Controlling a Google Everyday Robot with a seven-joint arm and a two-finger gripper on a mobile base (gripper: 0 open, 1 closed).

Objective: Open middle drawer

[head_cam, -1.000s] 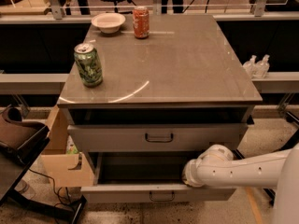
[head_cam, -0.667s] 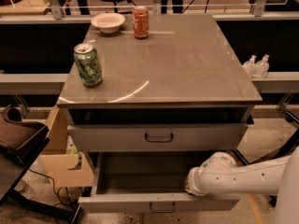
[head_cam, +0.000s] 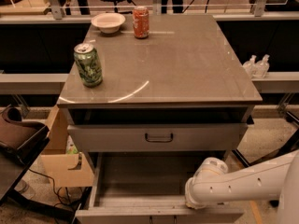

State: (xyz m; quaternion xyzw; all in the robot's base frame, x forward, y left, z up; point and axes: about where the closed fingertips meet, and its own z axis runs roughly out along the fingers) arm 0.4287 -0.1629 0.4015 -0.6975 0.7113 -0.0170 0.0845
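**Change since earlier frames.** The middle drawer [head_cam: 140, 183] stands further out of the cabinet than a second ago, with more of its floor exposed. The arm [head_cam: 243, 183] and gripper [head_cam: 190, 203] have drawn back with it, lower in view. The items on the bench have not moved.

**Gripper.** It sits at the drawer's front rim, right of centre, under the arm's rounded white wrist joint. I cannot tell whether it is clenched or released.

**Middle drawer.** Shallow, wide grey metal tray, open. Its matte floor extends left of and behind the gripper.

**Upper drawer** [head_cam: 117, 138]. Taller grey front, partly open, above and behind the gripper. A dark loop handle [head_cam: 159, 137] sits at its centre.

**Bench** [head_cam: 187, 64]. Smooth grey-brown top with a faint curved glare, above the gripper.

**Green can** [head_cam: 88, 65]. Cylindrical, upright, glossy print, far up-left of the gripper.

**Orange can** [head_cam: 140, 22]. Upright, at the far edge of the bench.

**Bowl** [head_cam: 108, 22]. Pale, round and shallow, just left of the orange can.

**Cardboard box** [head_cam: 63, 157]. Tan, open, on the floor left of the cabinet.
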